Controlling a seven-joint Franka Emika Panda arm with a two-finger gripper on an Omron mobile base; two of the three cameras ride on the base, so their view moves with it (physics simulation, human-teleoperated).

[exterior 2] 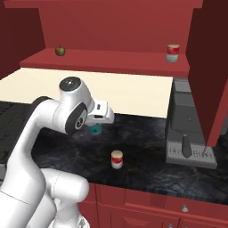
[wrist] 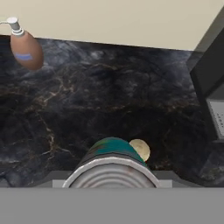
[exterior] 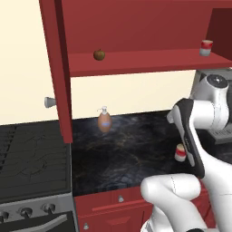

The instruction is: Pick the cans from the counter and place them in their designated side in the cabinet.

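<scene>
My gripper (exterior 2: 96,126) is shut on the teal-blue can (exterior 2: 94,129), held in the air above the black counter (exterior 2: 142,151). In the hand view this can (wrist: 112,159) lies right at the bottom, its metal end facing the camera. A cream, red and white can (exterior 2: 117,159) stands on the counter below and nearer the front edge (exterior: 181,152); its cream top (wrist: 140,149) peeks out behind the held can. A similar red-banded can (exterior 2: 173,52) stands on the right of the cabinet shelf (exterior: 136,61).
A small brown apple (exterior: 99,55) sits on the shelf's left part. A brown pump soap bottle (exterior: 104,120) stands at the counter's back. A grey coffee machine (exterior 2: 189,129) stands right, the stove (exterior: 31,158) left. The cabinet's open door (exterior: 59,68) hangs left.
</scene>
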